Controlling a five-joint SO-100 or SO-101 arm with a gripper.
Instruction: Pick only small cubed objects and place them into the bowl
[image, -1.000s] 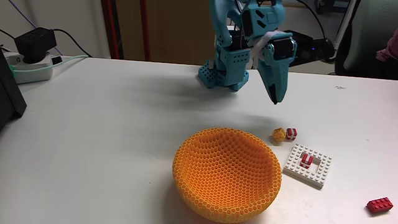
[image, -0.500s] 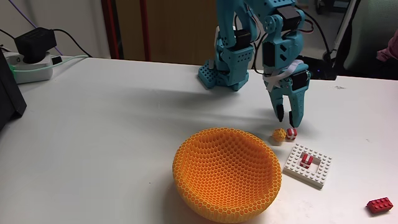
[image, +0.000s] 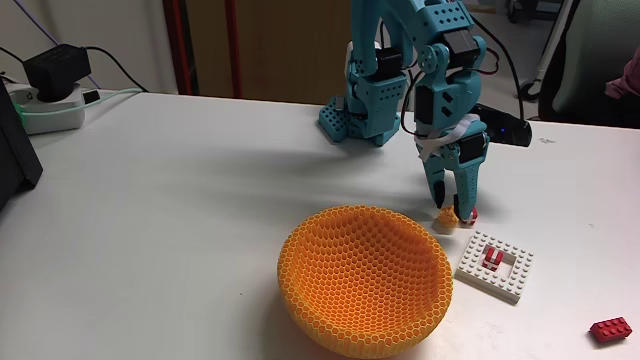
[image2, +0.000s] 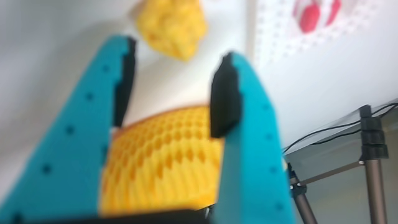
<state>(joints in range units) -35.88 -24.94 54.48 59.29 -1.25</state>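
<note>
Your gripper (image2: 171, 68) has dropped to the table over the last second, and its jaws are spread apart, holding nothing. In the wrist view, the yellow-orange cube (image2: 171, 28) lies just past the fingertips, roughly in line with the gap. In the fixed view, a red-and-white cube (image: 470, 212) sits close beside the tips, partly hidden. A little farther off, the second striped cube (image: 492, 260) rests inside the white studded frame (image: 495, 268). The orange mesh bowl (image: 365, 280), near the gripper, holds no cubes. The first grasp looks imminent; all three cubes remain outside.
</note>
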